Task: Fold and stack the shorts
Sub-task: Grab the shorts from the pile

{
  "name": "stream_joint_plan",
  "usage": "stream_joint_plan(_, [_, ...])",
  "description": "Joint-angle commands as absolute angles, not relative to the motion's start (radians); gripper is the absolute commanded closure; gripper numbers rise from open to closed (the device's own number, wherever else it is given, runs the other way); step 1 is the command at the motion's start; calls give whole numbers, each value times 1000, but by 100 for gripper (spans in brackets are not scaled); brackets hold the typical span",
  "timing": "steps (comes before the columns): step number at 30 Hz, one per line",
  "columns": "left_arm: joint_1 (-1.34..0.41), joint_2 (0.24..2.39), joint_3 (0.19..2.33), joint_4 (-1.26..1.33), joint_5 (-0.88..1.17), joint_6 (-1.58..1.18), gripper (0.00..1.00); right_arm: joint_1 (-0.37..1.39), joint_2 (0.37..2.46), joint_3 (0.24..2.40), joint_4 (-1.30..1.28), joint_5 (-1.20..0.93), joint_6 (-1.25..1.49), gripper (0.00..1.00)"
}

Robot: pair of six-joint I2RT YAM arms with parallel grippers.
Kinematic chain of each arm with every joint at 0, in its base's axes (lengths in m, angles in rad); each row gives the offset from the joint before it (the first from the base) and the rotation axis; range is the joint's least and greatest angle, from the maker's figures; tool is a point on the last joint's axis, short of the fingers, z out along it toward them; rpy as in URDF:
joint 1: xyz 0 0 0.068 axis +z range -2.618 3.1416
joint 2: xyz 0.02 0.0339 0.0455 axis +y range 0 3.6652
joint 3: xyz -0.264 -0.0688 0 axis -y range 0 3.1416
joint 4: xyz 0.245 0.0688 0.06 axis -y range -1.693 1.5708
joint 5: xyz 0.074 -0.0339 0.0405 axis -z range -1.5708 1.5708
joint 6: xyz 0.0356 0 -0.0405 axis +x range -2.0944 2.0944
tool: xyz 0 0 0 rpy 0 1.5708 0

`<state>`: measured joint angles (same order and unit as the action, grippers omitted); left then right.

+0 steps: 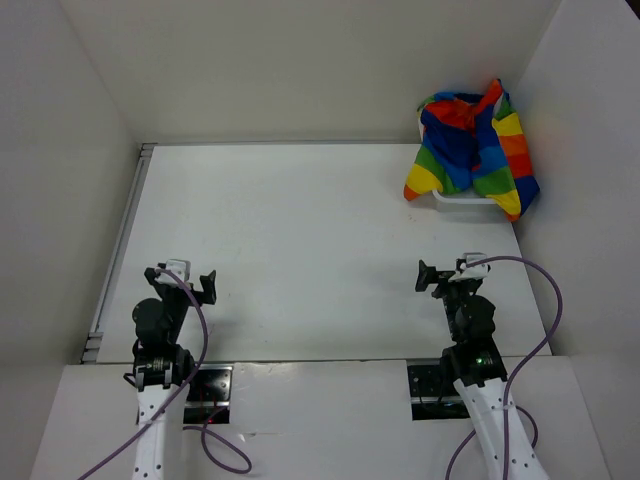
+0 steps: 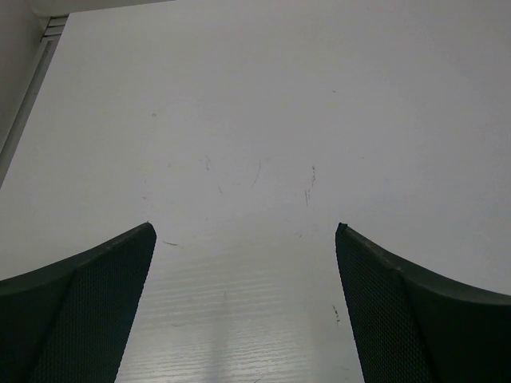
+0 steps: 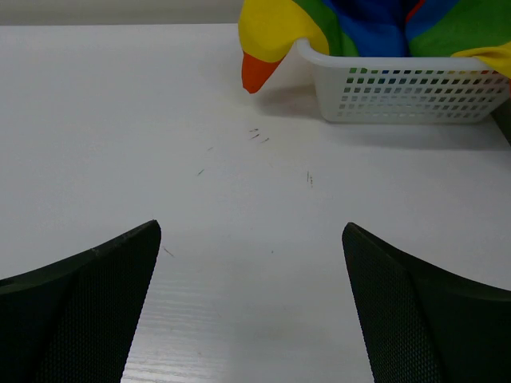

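Near edge: both arm bases are bolted side by side, with a purple cable [image 1: 196, 330] looping off each wrist.

Left gripper [image 1: 193, 282] sits over the near-left part of the counter [image 1: 300, 230], pointing toward the far edge. Its jaws are spread wide. In the wrist view the two dark textured fingers [image 2: 88, 311] frame only white surface with a few faint scuffs.

Right gripper [image 1: 438, 276] mirrors it near the near-right side. It is also spread wide and grips nothing, and only counter shows between the fingers [image 3: 423, 311].

Mid-counter: white surface with light scratch marks (seen in both wrist views).

Far-right corner: a white mesh basket [image 3: 407, 88] sits against the right edge. The shorts [image 1: 470, 150] are bunched in it, unfolded. Rainbow stripes spill over the rim on the left and right sides. One yellow and orange corner [image 3: 267, 48] hangs over the basket's left wall, its tip just above or touching the counter (can't tell which). The shorts are well apart from both grippers.
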<state>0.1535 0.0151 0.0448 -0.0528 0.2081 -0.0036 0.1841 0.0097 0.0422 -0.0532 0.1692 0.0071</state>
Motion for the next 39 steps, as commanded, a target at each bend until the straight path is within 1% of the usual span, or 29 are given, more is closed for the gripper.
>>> stream_joint_plan(1, [150, -18, 18, -26, 207, 0, 0, 178, -5, 0, 2, 187, 20, 1])
stream_joint_plan(3, [150, -18, 18, -26, 216, 0, 0, 178, -5, 0, 2, 187, 20, 1])
stream_joint_plan(5, [150, -18, 43, -58, 311, 0, 0, 178, -5, 0, 2, 158, 6, 1])
stream_joint_plan(6, [150, -18, 64, -105, 545, 0, 0, 178, -5, 0, 2, 132, -49, 1])
stream_joint_plan(7, [150, -18, 74, -212, 649, 0, 0, 178, -5, 21, 2, -141, -218, 1])
stream_joint_plan(9, [150, -18, 104, -332, 935, 0, 0, 178, -5, 72, -61, -480, -560, 0])
stream_joint_plan(10, [159, -18, 104, -463, 995, 0, 0, 178, -5, 95, -178, -664, -1265, 0])
stream_joint_plan(11, [160, -18, 104, -415, 1017, 0, 0, 178, -5, 74, -258, -827, -1600, 0])
stream_joint_plan(12, [160, -18, 91, -294, 1034, 0, 0, 178, -5, 37, -66, -878, -1741, 0])
stream_joint_plan(14, [160, -6, 31, -86, 996, 0, 0, 189, -5, 20, 98, -925, -1669, 0])
stream_joint_plan(15, [149, -6, 31, 64, 950, 0, 0, 189, -5, 20, 163, -898, -1585, 0])
stream_joint_plan(16, [140, 4, 41, 102, 931, 0, 0, 189, -5, 38, 314, -853, -1442, 0])
stream_joint_plan(18, [129, 15, 69, 237, 864, 0, 0, 198, 56, 72, 366, -720, -1419, 0])
stream_joint_plan(20, [117, 73, 90, 288, 782, 0, 0, 198, 179, 211, 331, -661, -1419, 0])
stream_joint_plan(22, [97, 135, 159, 195, 773, 0, 0, 218, 462, 420, 331, -547, -1367, 1])
stream_joint_plan(23, [81, 214, 185, 148, 773, 0, 0, 265, 673, 510, 315, -476, -1230, 1])
stream_joint_plan(24, [72, 256, 211, 117, 773, 0, 0, 305, 781, 606, 286, -264, -1142, 1])
stream_joint_plan(25, [51, 300, 271, 95, 764, 0, 0, 349, 889, 811, 250, -127, -1041, 1])
stream_joint_plan(26, [38, 396, 305, 81, 714, 0, 0, 410, 991, 903, 189, 2, -870, 0])
stream_joint_plan(27, [25, 453, 346, 66, 691, 0, 0, 411, 1169, 984, 157, 105, -814, 0])
stream_joint_plan(28, [12, 516, 397, 52, 649, 0, 0, 411, 1240, 1120, 115, 195, -775, 0])
stream_joint_plan(30, [-20, 754, 593, -20, 491, 0, 0, 367, 1360, 1240, -12, 230, -628, 0])
stream_joint_plan(31, [-31, 948, 677, -65, 441, 0, 0, 339, 1468, 1356, -49, 241, -565, 0])
stream_joint_plan(32, [-31, 1053, 768, -180, 369, 0, 0, 313, 1521, 1411, -86, 250, -505, 0])
stream_joint_plan(33, [-31, 1154, 958, -245, 345, 0, 0, 260, 1575, 1525, -148, 268, -392, 0])
stream_joint_plan(34, [-31, 1339, 1047, -306, 333, 0, 0, 233, 1683, 1573, -165, 341, -338, 4])
stream_joint_plan(35, [-31, 1412, 1122, -390, 319, 0, 0, 207, 1736, 1622, -199, 388, -292, 5])
stream_joint_plan(37, [-31, 1532, 1242, -407, 331, 0, 0, 135, 1887, 1773, -244, 512, -180, 5])
stream_joint_plan(39, [-40, 1546, 1253, -370, 386, 0, 0, 91, 1954, 1848, -239, 587, -118, 5])
